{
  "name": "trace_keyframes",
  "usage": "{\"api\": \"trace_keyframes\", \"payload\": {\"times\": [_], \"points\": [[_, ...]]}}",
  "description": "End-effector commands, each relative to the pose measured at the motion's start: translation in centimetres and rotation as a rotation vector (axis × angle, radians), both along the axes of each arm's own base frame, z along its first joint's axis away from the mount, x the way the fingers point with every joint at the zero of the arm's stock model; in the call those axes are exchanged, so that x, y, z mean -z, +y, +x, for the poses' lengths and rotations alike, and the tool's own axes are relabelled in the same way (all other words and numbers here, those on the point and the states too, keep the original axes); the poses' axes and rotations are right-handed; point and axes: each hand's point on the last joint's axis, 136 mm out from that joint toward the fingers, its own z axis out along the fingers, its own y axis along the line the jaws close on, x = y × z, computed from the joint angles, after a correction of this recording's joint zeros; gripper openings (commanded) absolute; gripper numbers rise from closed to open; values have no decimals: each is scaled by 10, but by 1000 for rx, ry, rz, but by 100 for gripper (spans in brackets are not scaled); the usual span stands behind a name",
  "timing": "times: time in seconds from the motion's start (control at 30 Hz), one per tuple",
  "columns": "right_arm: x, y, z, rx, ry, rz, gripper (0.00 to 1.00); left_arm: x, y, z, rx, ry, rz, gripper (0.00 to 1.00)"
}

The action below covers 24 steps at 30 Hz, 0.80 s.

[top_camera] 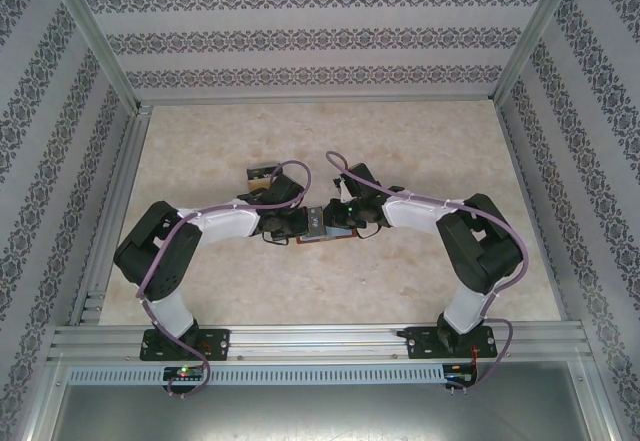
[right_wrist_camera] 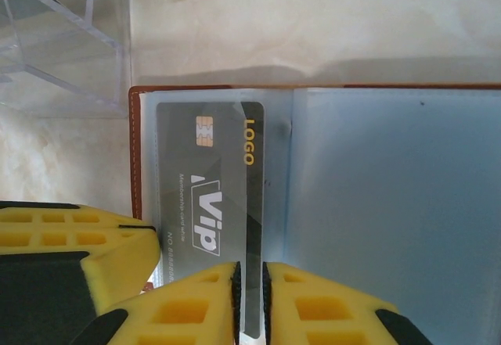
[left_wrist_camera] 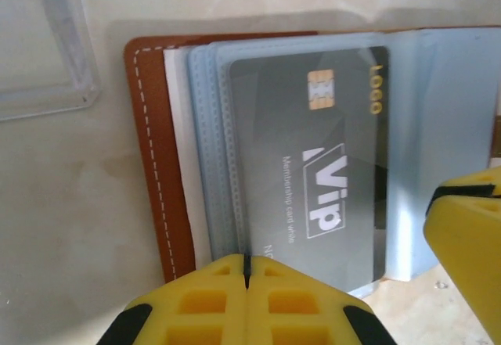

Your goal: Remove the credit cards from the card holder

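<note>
Find card holder (top_camera: 322, 237) spread open and flat at the middle of the table (top_camera: 450, 161), directly between the two wrists. Note brown stitched cover (left_wrist_camera: 153, 173) along the left in both wrist views, with bluish clear sleeves (left_wrist_camera: 442, 126) fanned over it. Read one credit card (left_wrist_camera: 313, 165) seated in the top sleeve: grey face, gold chip, "LOGO", "Vip", "Membership card". Record it as not yet out of the sleeve. Record left gripper (left_wrist_camera: 245, 271) with jaws pressed together and no gap at the seam. Place its tips at the near edge of the sleeve stack, by the card's near left corner. Cannot tell whether a sleeve edge is caught there. Record right gripper (right_wrist_camera: 249, 290) drawn narrow, a thin slit between the fingers, over the card's near right corner. See sleeve and card edge through that slit. Cannot tell whether anything is gripped or merely lies underneath. See both grippers side by side along the same near edge of the holder in the right wrist view. Log clear plastic box (left_wrist_camera: 47, 48) just beside the holder's far left corner, apart from both grippers; contact with the cover not resolvable.
</note>
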Motion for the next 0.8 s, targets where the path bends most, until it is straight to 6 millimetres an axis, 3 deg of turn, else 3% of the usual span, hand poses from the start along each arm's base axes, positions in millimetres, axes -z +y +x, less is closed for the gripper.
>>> {"api": "trace_keyframes", "payload": {"times": [0.0,0.4,0.63,0.77], "points": [[-1,8,7,4,8,34,18,5,6,-1,7,20,37,5],[12,10,8,7,49,53,17,11,6,-5,4,44,30,5],[11,8,8,15,55,77,0,10,4,-5,6,46,26,5],[9,0,9,33,46,80,0,10,6,-5,2,46,36,4]]}}
